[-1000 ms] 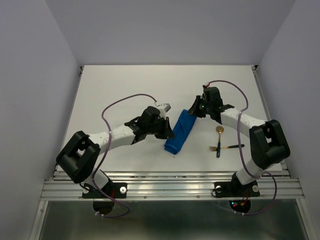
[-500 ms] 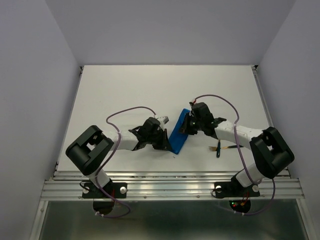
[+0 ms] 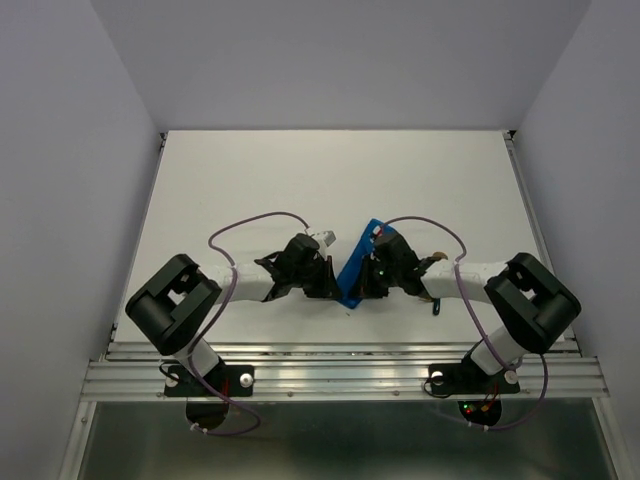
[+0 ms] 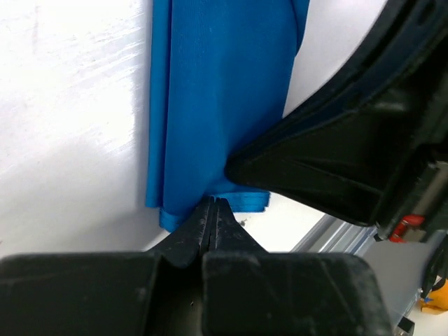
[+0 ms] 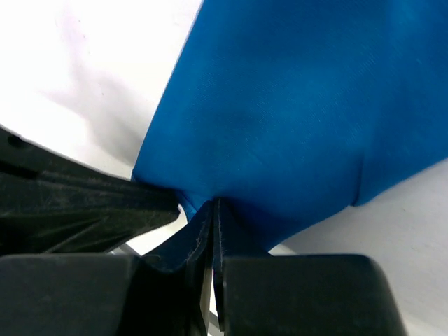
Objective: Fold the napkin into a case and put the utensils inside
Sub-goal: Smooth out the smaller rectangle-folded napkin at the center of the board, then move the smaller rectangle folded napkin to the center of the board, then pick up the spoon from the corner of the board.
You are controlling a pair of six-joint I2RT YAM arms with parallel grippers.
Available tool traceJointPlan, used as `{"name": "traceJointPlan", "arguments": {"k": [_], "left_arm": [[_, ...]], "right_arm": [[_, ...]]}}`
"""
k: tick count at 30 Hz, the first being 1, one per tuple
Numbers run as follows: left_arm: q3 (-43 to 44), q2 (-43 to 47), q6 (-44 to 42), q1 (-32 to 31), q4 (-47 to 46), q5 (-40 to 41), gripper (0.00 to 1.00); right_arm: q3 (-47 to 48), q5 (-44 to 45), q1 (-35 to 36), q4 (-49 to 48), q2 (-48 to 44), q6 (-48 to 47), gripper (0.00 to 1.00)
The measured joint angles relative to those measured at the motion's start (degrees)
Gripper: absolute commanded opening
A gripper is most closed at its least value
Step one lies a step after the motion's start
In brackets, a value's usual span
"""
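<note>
One napkin [image 3: 358,258]. One table [image 3: 250,170]. Two arms: left arm [image 3: 245,281], right arm [image 3: 470,273]. Two purple cables [image 3: 252,220].

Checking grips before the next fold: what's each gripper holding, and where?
Neither holds anything; both just touch the folded napkin: the left gripper presses on its near-end edge, the right gripper the same end, close beside.

Right tool [image 3: 366,288] moved from napkin [image 3: 357,258] far end toward near end, beside left tool [image 3: 334,290].

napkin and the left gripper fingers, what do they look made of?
napkin: soft woven cloth, matte; fine weave and soft folds visible. left fingers: probably hard black plastic, matte with fine ridges like printing; coated metal not ruled out.
</note>
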State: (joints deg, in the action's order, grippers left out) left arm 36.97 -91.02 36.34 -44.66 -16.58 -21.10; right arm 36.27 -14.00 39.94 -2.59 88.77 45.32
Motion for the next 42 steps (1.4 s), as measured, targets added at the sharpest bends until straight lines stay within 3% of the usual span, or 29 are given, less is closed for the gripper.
{"name": "traceJointPlan", "arguments": {"k": [9, 15, 18, 19, 20, 23, 25, 28, 31, 35, 42], "left_arm": [[1.42, 11.06, -1.62, 0.68, 8.63, 3.85, 0.00], [6.34, 21.46, -4.37, 7.63, 14.82, 6.58, 0.00], [8.79, 25.79, -5.53, 11.08, 17.22, 8.70, 0.02], [9.51, 27.15, -5.97, 11.32, 18.01, 9.27, 0.02], [9.81, 27.74, -6.19, 11.32, 18.36, 9.40, 0.03], [10.45, 28.46, -6.62, 11.30, 19.39, 9.84, 0.04], [10.45, 27.76, -6.73, 11.30, 20.04, 9.81, 0.05], [10.45, 25.81, -6.75, 11.30, 20.50, 9.49, 0.05], [10.45, 23.85, -6.80, 11.30, 20.65, 8.68, 0.05], [10.82, 20.59, -6.91, 11.23, 20.57, 6.56, 0.06], [11.19, 18.75, -7.23, 10.45, 20.22, 4.81, 0.06]], "right_arm": [[6.93, 1.73, 0.00, -1.31, 6.56, -0.31, 0.06], [16.13, 5.77, 0.00, 2.01, 12.15, -2.89, 0.12], [19.28, 10.21, 0.00, 5.79, 11.08, -5.22, 0.33], [19.96, 12.70, -0.15, 7.54, 9.33, -6.25, 0.50], [20.28, 14.23, -0.26, 8.81, 7.65, -6.82, 0.58], [20.39, 18.67, -2.71, 12.57, 0.79, -8.85, 0.68], [18.69, 20.24, -9.29, 14.58, -5.57, -9.75, 0.75], [14.34, 23.37, -22.05, 16.70, -13.07, -9.99, 0.77], [9.33, 25.73, -29.07, 21.14, -17.64, -9.62, 0.77], [5.01, 25.46, -30.16, 26.01, -18.38, -8.35, 0.70], [1.01, 24.06, -33.59, 27.45, -13.22, -7.37, 0.47]]}}
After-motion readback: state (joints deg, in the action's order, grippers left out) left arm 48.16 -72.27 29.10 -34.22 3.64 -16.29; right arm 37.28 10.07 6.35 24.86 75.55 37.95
